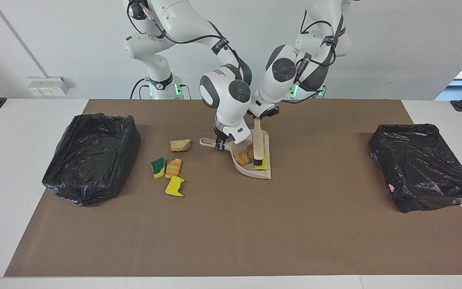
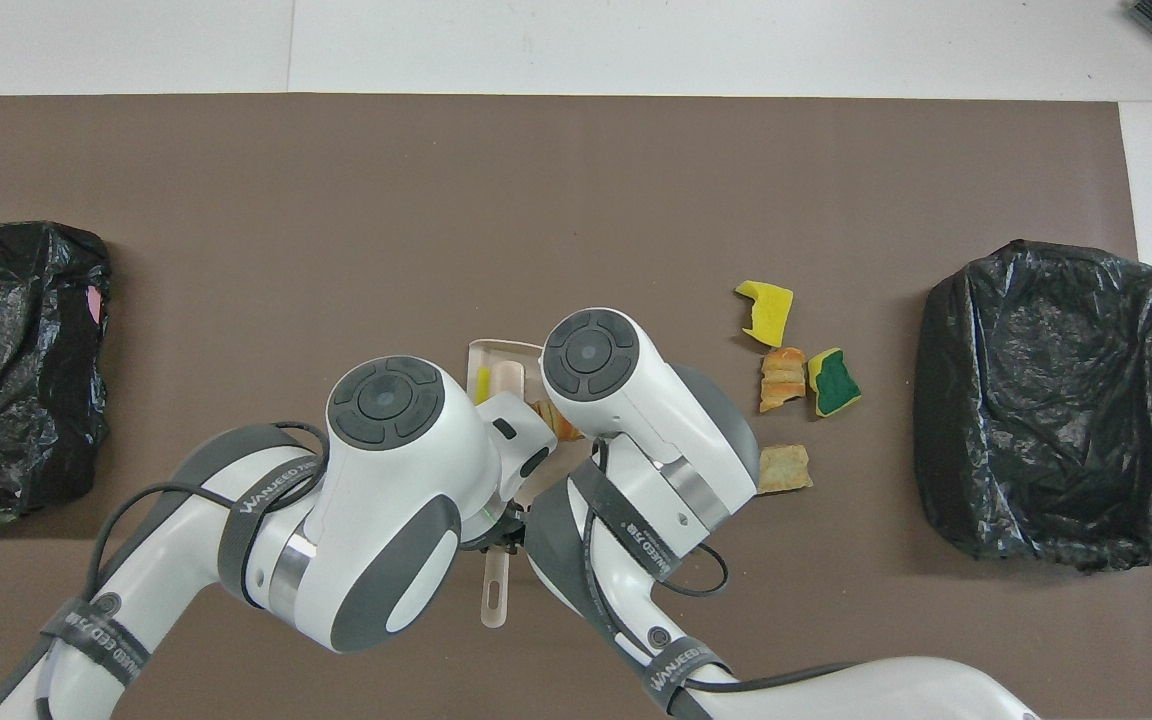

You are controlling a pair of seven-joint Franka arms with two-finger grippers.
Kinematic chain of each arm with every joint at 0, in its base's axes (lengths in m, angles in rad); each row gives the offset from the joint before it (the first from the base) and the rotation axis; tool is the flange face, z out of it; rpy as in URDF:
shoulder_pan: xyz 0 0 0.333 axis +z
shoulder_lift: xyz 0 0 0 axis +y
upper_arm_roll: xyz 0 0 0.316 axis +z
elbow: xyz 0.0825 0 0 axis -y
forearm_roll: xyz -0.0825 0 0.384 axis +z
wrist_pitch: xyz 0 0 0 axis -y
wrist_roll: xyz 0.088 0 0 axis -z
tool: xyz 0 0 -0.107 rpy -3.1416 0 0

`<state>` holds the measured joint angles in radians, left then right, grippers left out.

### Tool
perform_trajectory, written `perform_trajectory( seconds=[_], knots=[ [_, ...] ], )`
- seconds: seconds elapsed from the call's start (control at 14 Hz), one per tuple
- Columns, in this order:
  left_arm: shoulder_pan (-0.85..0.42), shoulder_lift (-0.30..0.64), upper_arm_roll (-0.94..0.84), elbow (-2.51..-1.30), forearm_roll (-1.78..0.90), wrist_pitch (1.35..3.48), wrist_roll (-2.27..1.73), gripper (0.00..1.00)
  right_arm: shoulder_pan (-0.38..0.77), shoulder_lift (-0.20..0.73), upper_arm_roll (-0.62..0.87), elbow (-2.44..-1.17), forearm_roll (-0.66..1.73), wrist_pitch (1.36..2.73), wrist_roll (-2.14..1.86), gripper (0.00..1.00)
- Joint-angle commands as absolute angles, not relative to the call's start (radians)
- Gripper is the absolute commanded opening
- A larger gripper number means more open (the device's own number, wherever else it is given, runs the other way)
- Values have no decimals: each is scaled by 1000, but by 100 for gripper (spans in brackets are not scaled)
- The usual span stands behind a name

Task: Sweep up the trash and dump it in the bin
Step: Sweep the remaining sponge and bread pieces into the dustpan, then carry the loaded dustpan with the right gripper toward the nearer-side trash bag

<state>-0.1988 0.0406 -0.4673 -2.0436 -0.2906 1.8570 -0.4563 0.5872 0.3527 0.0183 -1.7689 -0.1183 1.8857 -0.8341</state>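
Note:
A beige dustpan (image 1: 266, 170) (image 2: 494, 350) rests mid-mat, and my right gripper (image 1: 219, 145) is shut on its handle (image 1: 205, 141). My left gripper (image 1: 260, 117) is shut on the brush (image 1: 258, 145) (image 2: 509, 381), whose black bristles (image 1: 258, 162) stand inside the pan. Trash in the pan: orange lumps (image 1: 242, 158) (image 2: 553, 422) and a yellow sponge scrap (image 1: 262, 166) (image 2: 482, 384). Loose trash lies toward the right arm's end: a tan lump (image 1: 180, 145) (image 2: 784, 468), a green-yellow sponge (image 1: 158, 167) (image 2: 834, 382), an orange lump (image 1: 173, 167) (image 2: 782, 378) and a yellow scrap (image 1: 174, 186) (image 2: 766, 311).
Two bins lined with black bags (image 2: 1051, 400) stand on the brown mat (image 1: 231, 233): one at the right arm's end (image 1: 90, 158), one at the left arm's end (image 1: 421, 164) (image 2: 11, 360). The brush handle's end (image 2: 493, 600) sticks out from under my left hand.

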Motion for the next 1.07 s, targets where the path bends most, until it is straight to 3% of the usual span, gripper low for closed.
perform_trajectory(
  seconds=[0.0,0.36,0.64,1.0],
  knots=[
    [-184,20,-466,-2026,-354,1828,-434,0,586,342,20,-1787,-115,1896,-861,0],
    [-183,17,-463,-2017,-364,1813,-439,0,584,342,20,-1787,-115,1898,-862,0],
    [-157,-78,-462,-2049,-362,1700,-451,0,583,342,21,-1787,-115,1898,-862,0],
    [-169,-245,-468,-2232,-351,1713,-489,0,584,342,21,-1786,-114,1898,-859,0]
  ],
)
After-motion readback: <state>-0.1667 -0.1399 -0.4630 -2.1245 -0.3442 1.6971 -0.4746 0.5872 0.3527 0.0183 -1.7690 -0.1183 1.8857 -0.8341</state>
